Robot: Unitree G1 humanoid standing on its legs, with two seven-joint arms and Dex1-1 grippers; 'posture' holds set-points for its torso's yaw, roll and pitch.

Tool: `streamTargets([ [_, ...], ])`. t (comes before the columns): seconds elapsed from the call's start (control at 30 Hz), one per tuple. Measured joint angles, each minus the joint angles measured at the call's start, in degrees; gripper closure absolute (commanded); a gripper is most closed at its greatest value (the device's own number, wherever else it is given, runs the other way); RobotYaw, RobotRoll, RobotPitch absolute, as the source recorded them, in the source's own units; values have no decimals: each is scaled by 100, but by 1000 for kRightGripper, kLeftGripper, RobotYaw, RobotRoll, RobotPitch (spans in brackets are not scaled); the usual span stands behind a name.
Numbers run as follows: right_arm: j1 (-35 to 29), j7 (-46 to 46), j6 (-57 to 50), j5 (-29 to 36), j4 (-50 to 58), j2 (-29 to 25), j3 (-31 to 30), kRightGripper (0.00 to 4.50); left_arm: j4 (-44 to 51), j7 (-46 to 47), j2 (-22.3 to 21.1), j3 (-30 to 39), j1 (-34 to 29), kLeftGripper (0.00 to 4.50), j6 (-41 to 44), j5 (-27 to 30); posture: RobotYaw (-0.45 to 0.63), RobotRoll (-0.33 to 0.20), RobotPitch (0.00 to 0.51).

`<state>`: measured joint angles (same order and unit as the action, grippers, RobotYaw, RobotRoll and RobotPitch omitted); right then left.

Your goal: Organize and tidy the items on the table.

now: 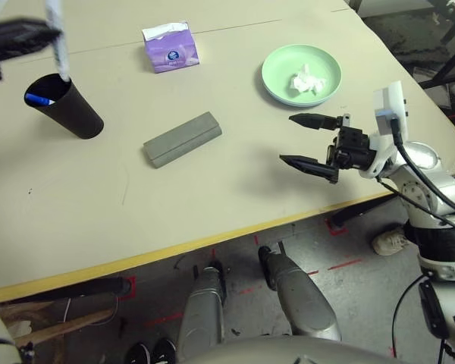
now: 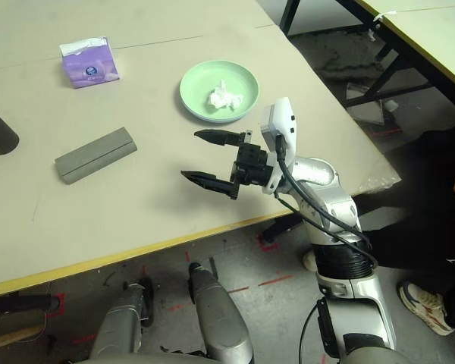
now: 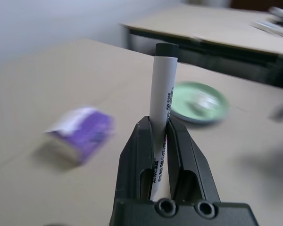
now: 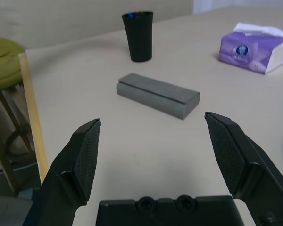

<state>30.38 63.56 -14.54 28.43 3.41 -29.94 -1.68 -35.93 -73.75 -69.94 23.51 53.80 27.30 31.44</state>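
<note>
- Beige tabletop carries black cup far left, blue-capped marker already inside.
- Left gripper, jaws clamped on black-capped marker, sits above cup; we'd line it up vertical over the rim, lower, then release.
- Right gripper w/ jaws wide apart, holding nothing, near green plate.
- Marker's lower end blurred; can't tell if it's over the opening. Left gripper is cut off at frame edge in the head view.

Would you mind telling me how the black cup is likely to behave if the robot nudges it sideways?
The black cup is tall and narrows toward its base, so it would probably tip rather than slide. It looks like thin plastic, likely light. The blue-capped marker leaning inside may shift and add to the wobble.
</note>
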Motion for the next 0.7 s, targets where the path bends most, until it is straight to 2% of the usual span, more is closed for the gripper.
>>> streamTargets([
  [0.13, 91, -26, 53, -176, -116, -1, -19, 0, -394, 590, 0, 316, -136, 4226, -588, -148, -183, 0, 268],
  [0.37, 182, -336, 84, -391, -195, 114, -18, 0, -827, 1398, 126, 462, -260, 4226, -1506, -397, -190, 0, 268],
  [0.7, 174, -490, 76, -405, -155, 164, -9, 0, -918, 2048, 974, 455, -174, 4226, -2214, -478, -217, 0, 272],
])
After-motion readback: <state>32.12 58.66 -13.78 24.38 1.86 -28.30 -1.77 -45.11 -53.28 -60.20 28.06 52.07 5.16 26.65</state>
